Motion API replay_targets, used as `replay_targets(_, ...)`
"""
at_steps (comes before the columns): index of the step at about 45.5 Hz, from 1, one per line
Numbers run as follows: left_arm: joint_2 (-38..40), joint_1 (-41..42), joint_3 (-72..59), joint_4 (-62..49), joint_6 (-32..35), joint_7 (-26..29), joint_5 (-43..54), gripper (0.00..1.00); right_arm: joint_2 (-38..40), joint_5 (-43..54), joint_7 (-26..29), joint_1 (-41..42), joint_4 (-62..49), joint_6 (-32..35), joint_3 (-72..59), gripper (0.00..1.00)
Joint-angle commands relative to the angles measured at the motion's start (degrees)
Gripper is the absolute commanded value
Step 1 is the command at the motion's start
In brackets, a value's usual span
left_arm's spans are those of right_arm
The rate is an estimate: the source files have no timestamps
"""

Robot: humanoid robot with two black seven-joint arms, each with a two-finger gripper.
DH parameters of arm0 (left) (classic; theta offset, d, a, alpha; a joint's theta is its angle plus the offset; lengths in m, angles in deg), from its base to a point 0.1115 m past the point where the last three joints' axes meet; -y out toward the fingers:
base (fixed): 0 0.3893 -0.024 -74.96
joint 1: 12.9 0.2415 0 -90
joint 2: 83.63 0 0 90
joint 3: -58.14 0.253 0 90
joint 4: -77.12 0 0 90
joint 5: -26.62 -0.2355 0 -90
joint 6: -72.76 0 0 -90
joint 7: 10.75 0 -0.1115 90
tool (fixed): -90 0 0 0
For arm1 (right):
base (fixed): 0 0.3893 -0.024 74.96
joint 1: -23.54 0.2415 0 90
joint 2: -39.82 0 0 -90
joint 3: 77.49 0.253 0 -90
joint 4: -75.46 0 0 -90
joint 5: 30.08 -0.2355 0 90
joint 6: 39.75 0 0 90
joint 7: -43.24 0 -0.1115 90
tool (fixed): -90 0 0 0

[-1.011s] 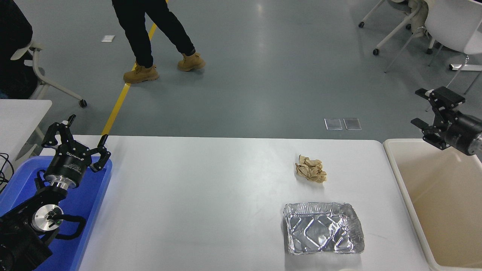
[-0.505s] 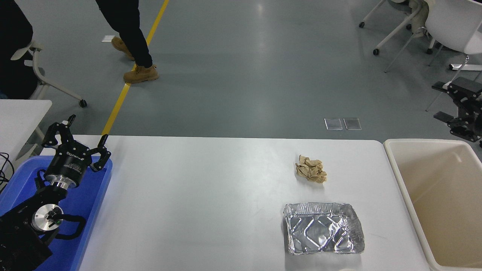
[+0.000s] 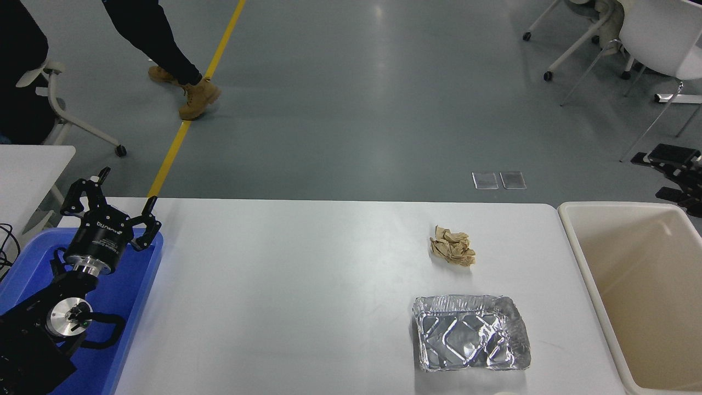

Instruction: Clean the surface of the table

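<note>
Item one on my feed: the large matte white rectangular table surface (image 3: 285,296) with rounded corners, filling the lower middle of the head view, its long axis running left to right across the picture and its far edge square to the camera. On it, right of centre, I log a crumpled ball of brown paper (image 3: 453,246), and nearer to me, well apart from the paper, a dented rectangular aluminium foil tray (image 3: 470,332) lying open side up with its long side parallel to the table's long axis. Just beside the table's right end stands a beige plastic tub (image 3: 639,285), and at the left end a blue plastic tray (image 3: 134,296) lies partly under my left arm. The black left gripper (image 3: 109,195) sits at the lower left above the blue tray, pointing away from the camera and tilted slightly right, its fingers spread wide with nothing between them. The black right gripper (image 3: 673,174) shows only at the right edge, beyond the tub's far corner and off the table, pointing left; its two fingers are parted, one above the other, with nothing between them. Also listed: a smaller white table (image 3: 30,164) at the left edge, white wheeled chairs (image 3: 652,33) at top right, and a person's legs in tan boots (image 3: 192,99) on the grey floor by a yellow line (image 3: 181,134).
</note>
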Motion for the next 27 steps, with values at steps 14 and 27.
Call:
replay_targets(14,0.0,0.0,0.0,0.0,0.0,0.0,0.0,1.00,-13.6,9.1,0.1,2.7,1.3,-0.8,-2.7,0.99)
replay_targets(27,0.0,0.0,0.0,0.1,0.0,0.0,0.0,1.00,-18.0,10.8,-1.0,5.1,-2.3,-4.1,-17.6,0.99)
